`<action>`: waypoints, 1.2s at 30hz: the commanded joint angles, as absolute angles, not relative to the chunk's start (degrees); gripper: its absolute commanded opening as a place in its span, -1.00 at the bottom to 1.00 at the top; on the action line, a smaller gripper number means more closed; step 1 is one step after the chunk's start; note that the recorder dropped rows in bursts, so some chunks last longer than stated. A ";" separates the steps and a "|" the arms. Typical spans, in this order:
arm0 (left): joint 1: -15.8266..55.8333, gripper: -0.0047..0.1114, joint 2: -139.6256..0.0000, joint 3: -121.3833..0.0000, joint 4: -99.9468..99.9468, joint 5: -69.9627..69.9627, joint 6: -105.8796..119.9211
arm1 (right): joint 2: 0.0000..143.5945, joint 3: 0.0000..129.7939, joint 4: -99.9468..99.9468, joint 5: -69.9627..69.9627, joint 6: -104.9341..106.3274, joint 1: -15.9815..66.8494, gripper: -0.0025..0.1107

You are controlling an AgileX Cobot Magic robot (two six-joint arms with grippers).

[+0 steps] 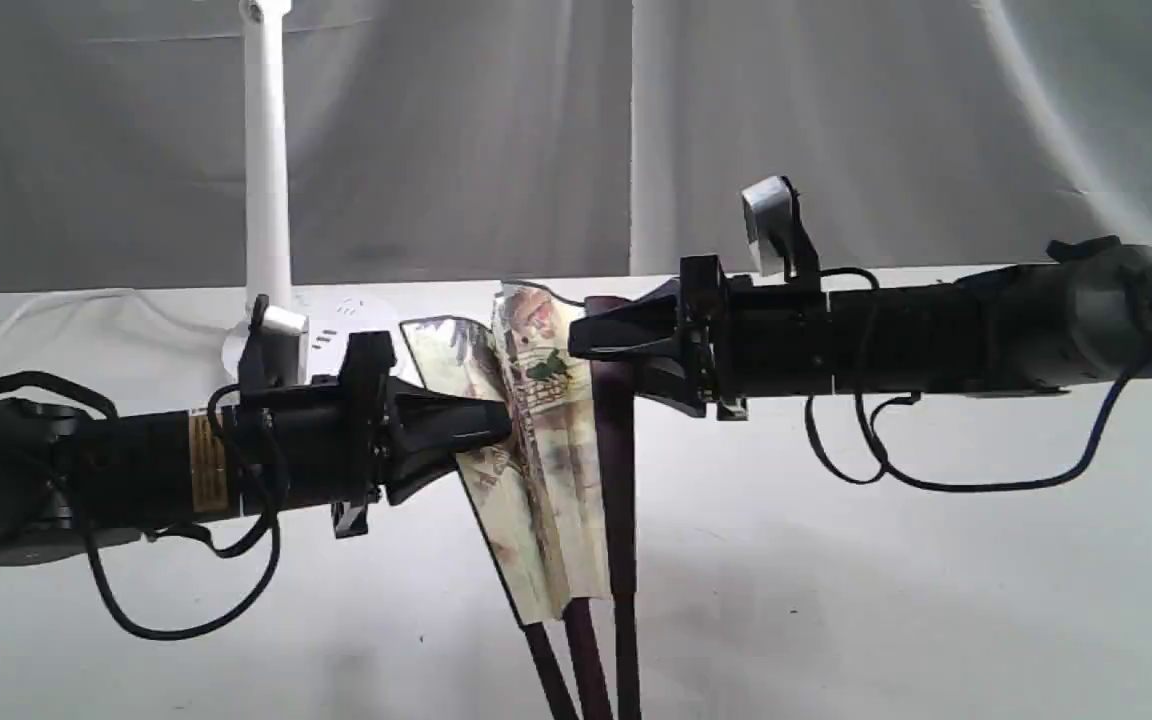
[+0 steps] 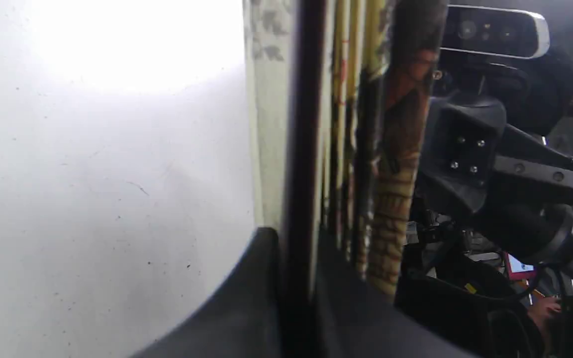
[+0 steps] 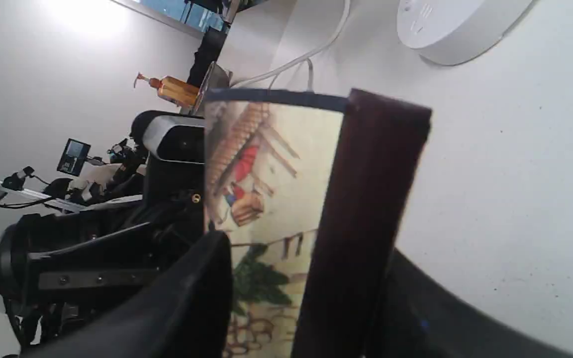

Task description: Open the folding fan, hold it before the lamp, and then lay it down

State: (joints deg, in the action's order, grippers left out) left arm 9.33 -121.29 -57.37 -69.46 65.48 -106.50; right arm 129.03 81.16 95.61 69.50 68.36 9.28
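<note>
Opening begun: fan (image 1: 536, 480) upright over table (image 1: 836, 600) middle, few pleats spread. left gripper (image 1: 498, 430) clamped tight on one guard; right gripper (image 1: 584, 338) straddles other guard, grip cannot be told. lamp (image 1: 266, 180) near back-left edge; presenting, laying down remain

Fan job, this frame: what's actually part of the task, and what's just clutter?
In the job:
- folding fan
- lamp
- left gripper, shut on a fan rib
- right gripper, at the fan's dark guard

Just lying about:
- pump bottle of amber liquid, far off
- backdrop cloth
- table, only the work surface
</note>
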 commanded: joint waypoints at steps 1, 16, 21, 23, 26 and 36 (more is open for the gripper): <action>9.34 -0.92 -120.92 -57.65 -68.95 65.49 -106.60 | 128.12 81.43 95.51 69.96 68.44 10.97 -0.25; 9.34 -0.92 -120.92 -57.65 -70.03 65.51 -106.60 | 128.12 81.43 97.89 69.96 70.28 12.00 -0.62; 9.34 -0.92 -120.92 -57.65 -70.15 65.51 -106.60 | 128.12 81.43 97.73 69.96 72.01 11.88 -0.96; 9.34 -0.92 -120.92 -57.65 -70.39 65.51 -106.60 | 128.12 81.43 97.73 69.96 72.16 11.88 -0.96; 9.34 -0.92 -120.92 -57.65 -70.39 65.51 -106.60 | 128.12 81.43 97.73 69.96 72.37 11.88 -0.96; 9.24 -0.92 -120.92 -57.65 -68.71 67.14 -106.60 | 128.22 81.43 97.47 69.96 71.97 8.54 -0.96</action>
